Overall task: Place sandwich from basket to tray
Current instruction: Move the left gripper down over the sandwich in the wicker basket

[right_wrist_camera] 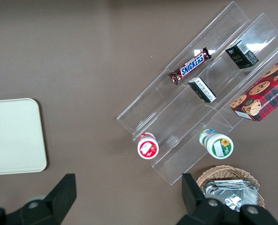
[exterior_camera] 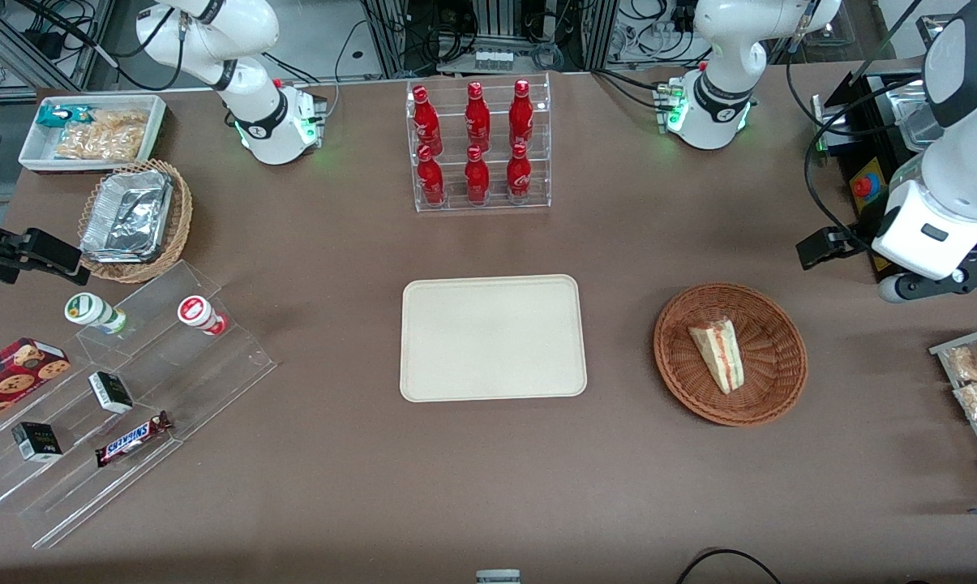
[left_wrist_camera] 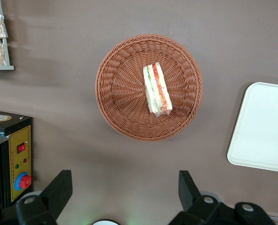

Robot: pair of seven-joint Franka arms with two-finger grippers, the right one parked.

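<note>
Wicker basket [exterior_camera: 730,354] holds one sandwich [exterior_camera: 720,354], bare bench [exterior_camera: 618,454] all round. One tray [exterior_camera: 492,337] lies beside it. Gripper [left_wrist_camera: 125,187] hovers high, jaws open.

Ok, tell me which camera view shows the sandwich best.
The left wrist view: it looks straight down on the sandwich in the basket, showing its filling layers, with the open gripper above the table. The front view shows it smaller. The right wrist view misses it.

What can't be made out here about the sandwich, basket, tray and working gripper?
- Sandwich underside: hidden against the basket in the front and left wrist views.
- Tray: cut by the frame edge in the left wrist view.
- Gripper: open, away from the basket; fingers cut at the frame edge.
</note>
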